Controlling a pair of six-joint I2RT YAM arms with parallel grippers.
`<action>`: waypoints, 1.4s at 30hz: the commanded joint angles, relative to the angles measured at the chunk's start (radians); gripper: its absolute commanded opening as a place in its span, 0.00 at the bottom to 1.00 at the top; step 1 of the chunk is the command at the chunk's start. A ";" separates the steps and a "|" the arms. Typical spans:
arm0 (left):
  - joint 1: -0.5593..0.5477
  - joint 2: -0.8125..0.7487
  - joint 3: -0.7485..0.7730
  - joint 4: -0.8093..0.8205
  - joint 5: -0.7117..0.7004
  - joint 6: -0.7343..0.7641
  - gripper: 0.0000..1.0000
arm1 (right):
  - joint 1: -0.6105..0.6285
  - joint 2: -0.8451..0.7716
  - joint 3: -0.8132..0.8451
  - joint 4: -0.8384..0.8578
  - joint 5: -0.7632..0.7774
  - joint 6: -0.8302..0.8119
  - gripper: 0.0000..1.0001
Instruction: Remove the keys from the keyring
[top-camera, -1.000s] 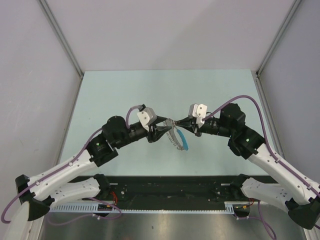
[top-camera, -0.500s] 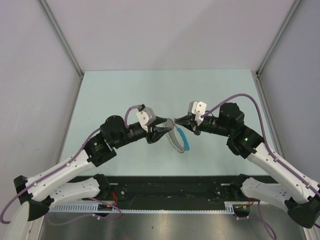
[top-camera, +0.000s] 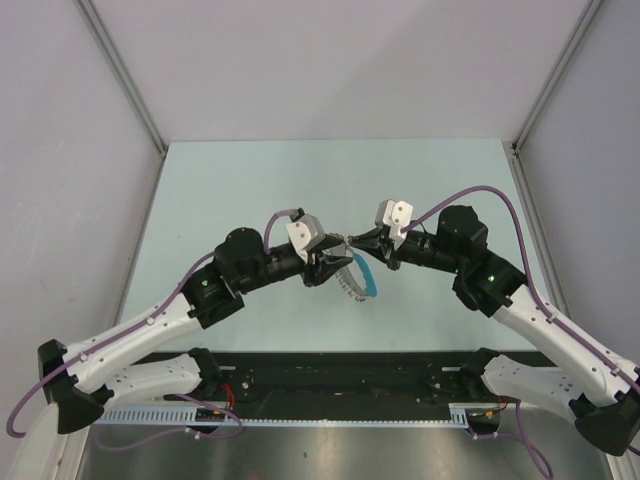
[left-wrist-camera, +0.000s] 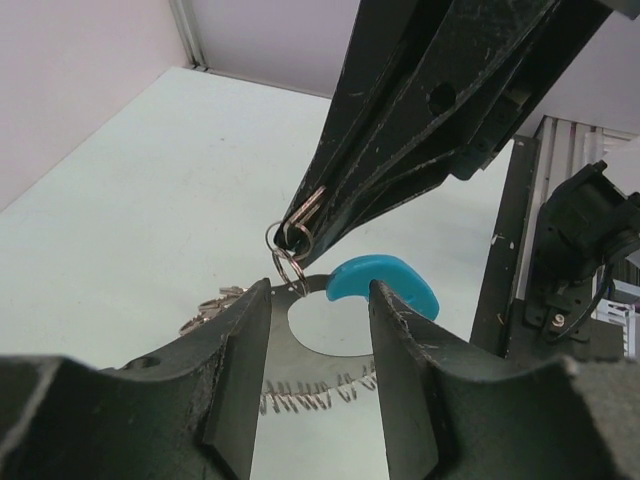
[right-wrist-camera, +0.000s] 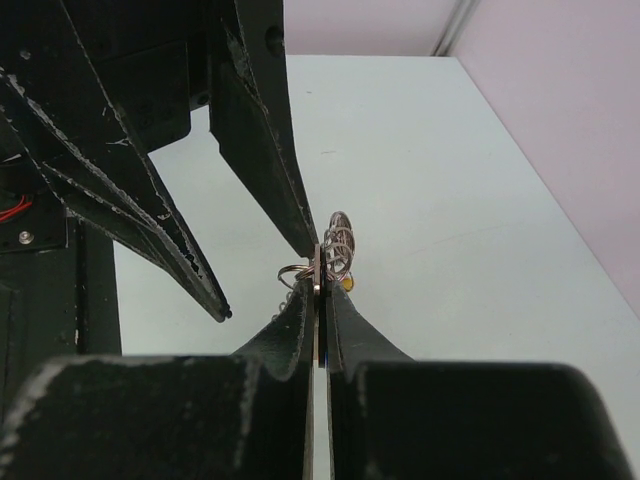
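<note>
I judge this to be the separating step, with nothing off yet. The keyring is held up between the two tools over the middle of the counter. Coiled wire shows as a small silvery cluster just left of my left tool's near finger, and it looks attached to the bundle. The right tool is pinched flat, its tips clamped on a thin loop of the ring wire. From its own camera I see only an edge-on sliver between the pads, with more loops bunched just beyond. The left tool stands moderately wide and grips nothing, its fingers either side of the ring's lower loops. The blue strap curves just beyond its right finger, and a coiled spring lies below. Next, I think the left tool has to close on one key or on the wire beside it, then work it round the split while the right tool holds steady. The target is tiny, so it needs a fine approach; a grab at the strap would gain nothing. In the overhead view both arms reach in from their bases, elbows out. The forearms angle toward the centre, so the tools meet nearly tip to tip.
</note>
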 joint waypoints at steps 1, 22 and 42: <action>-0.012 0.008 0.019 0.096 -0.009 0.013 0.48 | 0.012 -0.028 0.013 0.065 0.022 0.021 0.00; -0.020 0.049 -0.002 0.107 -0.073 0.081 0.32 | 0.021 -0.045 0.013 0.047 0.016 0.045 0.00; -0.020 -0.050 -0.084 0.185 -0.056 0.066 0.00 | 0.021 -0.054 0.013 -0.083 0.050 0.065 0.03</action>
